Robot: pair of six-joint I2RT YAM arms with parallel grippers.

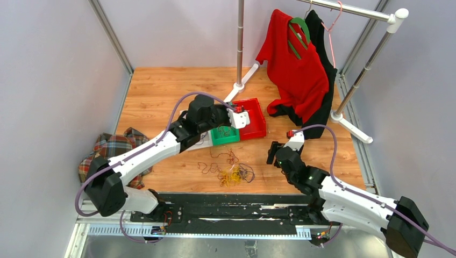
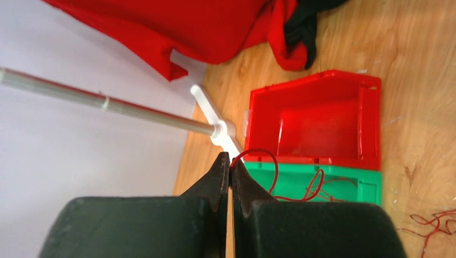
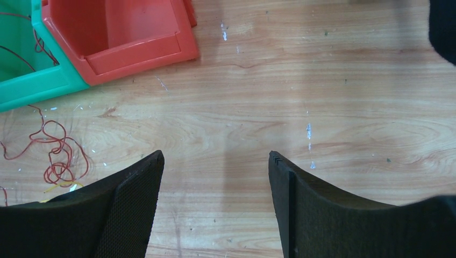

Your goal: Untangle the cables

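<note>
The left gripper [image 2: 230,164] is pinched tight on a thin red cable [image 2: 275,169]. The cable bends over and drops into a green bin [image 2: 368,185]. A red bin [image 2: 371,123] sits right against the green one on the wooden desk [image 2: 419,59]. Red cloth [image 2: 188,27] lies past the bins, near a silver pole [image 2: 107,102].

Setting: robot test cell, laboratory type. Evidence: plain grey partition walls [image 1: 54,80] on metal frame posts [image 1: 110,35]; wood-grain tabletop [image 1: 161,91]; left arm [image 1: 145,153] and right arm [image 1: 344,196] on a black base rail [image 1: 231,207]; staged props, namely clothes rack [image 1: 240,37], red bin [image 1: 263,121], green bin [image 1: 225,138], plaid cloth [image 1: 110,145].
</note>
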